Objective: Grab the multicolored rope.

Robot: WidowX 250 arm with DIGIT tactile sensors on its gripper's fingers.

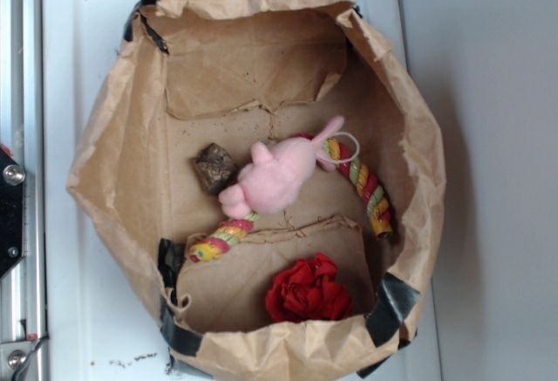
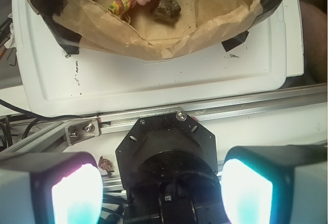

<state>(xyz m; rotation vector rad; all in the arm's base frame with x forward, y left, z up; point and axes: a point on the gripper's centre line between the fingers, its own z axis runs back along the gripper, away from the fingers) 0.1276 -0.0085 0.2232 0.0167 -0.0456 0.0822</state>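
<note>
Two ends of the multicolored rope (image 1: 370, 191) show beside the pink plush bunny (image 1: 277, 174). It looks soft and light; the bare right stretch suits grasping. The gripper (image 2: 161, 193) stands wide, holding nothing.

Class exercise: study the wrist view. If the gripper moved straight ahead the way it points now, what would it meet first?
Probably the robot's own black base and the aluminium rail, which fill the view between the open gripper pads. The paper bag holding the multicolored rope lies off toward the top edge. Depth is unclear.

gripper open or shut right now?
Open. In the wrist view the two glowing fingers sit far apart at the frame's bottom corners, nothing between them; the multicolored twisted rope lies in the brown paper bag.
</note>
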